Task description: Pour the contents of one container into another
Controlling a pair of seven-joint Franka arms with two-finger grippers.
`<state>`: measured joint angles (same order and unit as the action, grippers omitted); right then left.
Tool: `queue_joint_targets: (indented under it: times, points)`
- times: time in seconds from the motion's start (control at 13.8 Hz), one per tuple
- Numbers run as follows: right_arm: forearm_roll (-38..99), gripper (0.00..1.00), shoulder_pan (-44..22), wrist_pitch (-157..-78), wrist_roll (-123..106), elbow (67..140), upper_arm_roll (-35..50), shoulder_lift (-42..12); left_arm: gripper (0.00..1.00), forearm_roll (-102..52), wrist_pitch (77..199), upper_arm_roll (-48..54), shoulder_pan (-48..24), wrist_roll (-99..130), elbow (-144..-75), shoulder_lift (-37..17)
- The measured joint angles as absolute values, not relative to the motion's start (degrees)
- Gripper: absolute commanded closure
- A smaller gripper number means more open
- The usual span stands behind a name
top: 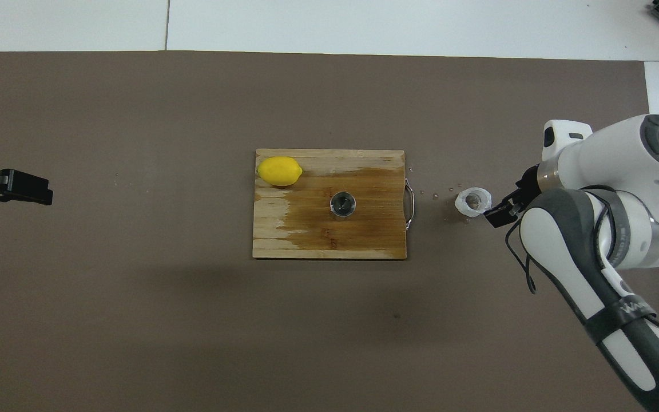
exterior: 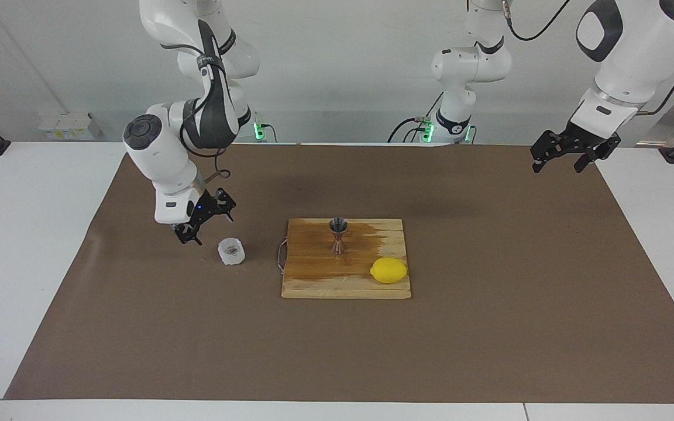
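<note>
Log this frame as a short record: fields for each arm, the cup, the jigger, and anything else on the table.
right gripper: low beside the cup, not touching it, fingers open
left gripper: raised over the mat's edge at the left arm's end, waiting, fingers open
cup: upright on the brown mat, off the board, toward the right arm's end
jigger: upright mid-board
cutting board: wood, wet dark patch, metal handle facing the cup
lemon: on the board's corner, farther from the robots than the jigger
</note>
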<state>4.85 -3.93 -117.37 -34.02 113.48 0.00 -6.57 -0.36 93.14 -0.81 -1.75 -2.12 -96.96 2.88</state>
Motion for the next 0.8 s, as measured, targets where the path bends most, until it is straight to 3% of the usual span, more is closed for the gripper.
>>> queue_joint_targets:
  times: [0.43, 0.65, 0.8]
  points:
    - [-0.8, 0.00, -4.1, -95.1, -1.4, 100.9, 0.0, -2.4, 0.00, -0.4, 93.1, -0.8, -1.7, -2.1, -97.0, 2.9]
    - [-0.7, 0.00, -4.1, -91.2, 2.9, 99.4, 0.0, 3.9, 0.00, -0.4, 93.1, -0.8, -1.7, -2.1, -97.0, 2.9]
    - [-0.7, 0.00, -3.7, -91.0, 3.0, 99.3, -0.4, 5.2, 0.00, -0.4, 93.1, -0.8, -1.8, -2.1, -97.0, 2.9]
